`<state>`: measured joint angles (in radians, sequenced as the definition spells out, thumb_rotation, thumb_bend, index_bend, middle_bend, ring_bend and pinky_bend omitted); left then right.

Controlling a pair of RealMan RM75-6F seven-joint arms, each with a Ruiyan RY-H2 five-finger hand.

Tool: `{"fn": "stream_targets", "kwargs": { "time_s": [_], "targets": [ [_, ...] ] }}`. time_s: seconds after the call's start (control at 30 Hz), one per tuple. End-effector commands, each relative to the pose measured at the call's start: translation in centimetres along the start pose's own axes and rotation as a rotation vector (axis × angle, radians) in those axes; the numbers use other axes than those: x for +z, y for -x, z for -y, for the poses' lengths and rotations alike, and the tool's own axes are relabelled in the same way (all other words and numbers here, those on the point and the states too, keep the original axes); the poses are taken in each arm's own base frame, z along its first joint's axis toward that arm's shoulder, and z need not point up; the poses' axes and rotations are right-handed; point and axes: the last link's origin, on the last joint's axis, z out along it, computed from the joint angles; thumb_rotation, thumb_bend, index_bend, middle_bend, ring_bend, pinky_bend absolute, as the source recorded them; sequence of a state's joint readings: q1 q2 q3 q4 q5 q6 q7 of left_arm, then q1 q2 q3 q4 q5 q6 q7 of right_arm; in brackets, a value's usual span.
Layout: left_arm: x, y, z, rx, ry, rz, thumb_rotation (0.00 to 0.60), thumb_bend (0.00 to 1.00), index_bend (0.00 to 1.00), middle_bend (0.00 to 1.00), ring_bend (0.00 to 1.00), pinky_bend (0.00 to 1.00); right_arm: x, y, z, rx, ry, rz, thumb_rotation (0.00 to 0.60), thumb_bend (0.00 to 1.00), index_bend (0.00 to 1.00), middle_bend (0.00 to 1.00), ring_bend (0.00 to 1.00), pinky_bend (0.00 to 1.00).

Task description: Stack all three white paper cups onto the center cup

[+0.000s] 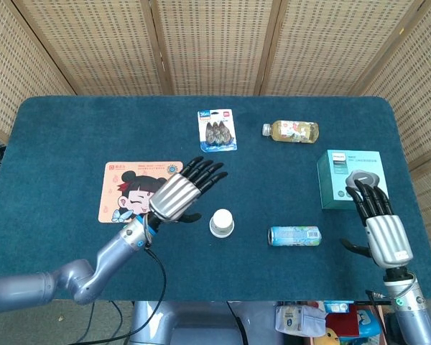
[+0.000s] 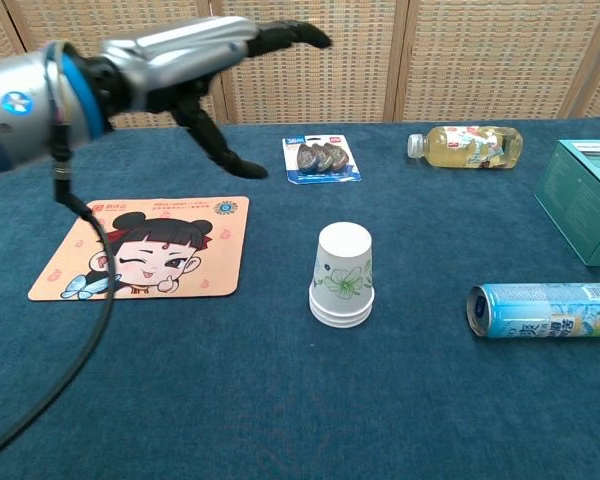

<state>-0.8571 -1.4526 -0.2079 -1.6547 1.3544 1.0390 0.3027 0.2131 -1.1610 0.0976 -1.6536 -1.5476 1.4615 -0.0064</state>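
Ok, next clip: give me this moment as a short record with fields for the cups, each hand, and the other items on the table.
cups: nested upside down in one stack, mid-table, standing free
left hand: open, fingers spread, raised clear of the stack, holds nothing
right hand: open, near the table's right edge, holds nothing
can: lying on its side, right of the stack
bottle: lying on its side, far side
box: teal, right side
mat: cartoon print, left of the stack
blister pack: far centre
task state: looks stacked

Cartoon mat (image 1: 133,190), clip pack (image 1: 217,130), bottle (image 1: 292,131), teal box (image 1: 348,179), can (image 1: 294,235).
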Motion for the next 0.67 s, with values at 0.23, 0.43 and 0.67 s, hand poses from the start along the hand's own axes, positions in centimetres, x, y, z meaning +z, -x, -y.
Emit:
{"fn": "stream_targets", "kwargs": {
  "time_s": [0.23, 0.43, 0.67],
  "targets": [
    [-15.9, -2.3, 10.5, -0.022, -0.467, -0.121, 0.600, 0.18, 0.00, 0.00, 0.00, 0.00, -0.3, -0.1, 0.3, -0.015, -0.004, -0.012, 0.600, 0.00, 0.00, 0.00, 0.00, 0.00],
    [-24.0, -2.4, 13.4, -0.070, -0.673, -0.120, 0.600, 0.18, 0.00, 0.00, 0.00, 0.00, -0.2, -0.1, 0.7, -0.026, -0.001, -0.013, 0.600, 0.00, 0.00, 0.00, 0.00, 0.00],
    [-27.6, -2.4, 13.7, -0.070, -0.733, -0.129, 0.600, 0.18, 0.00, 0.00, 0.00, 0.00, -0.1, 0.0, 0.6, -0.035, 0.011, -0.006, 0.600, 0.00, 0.00, 0.00, 0.00, 0.00]
  ]
}}
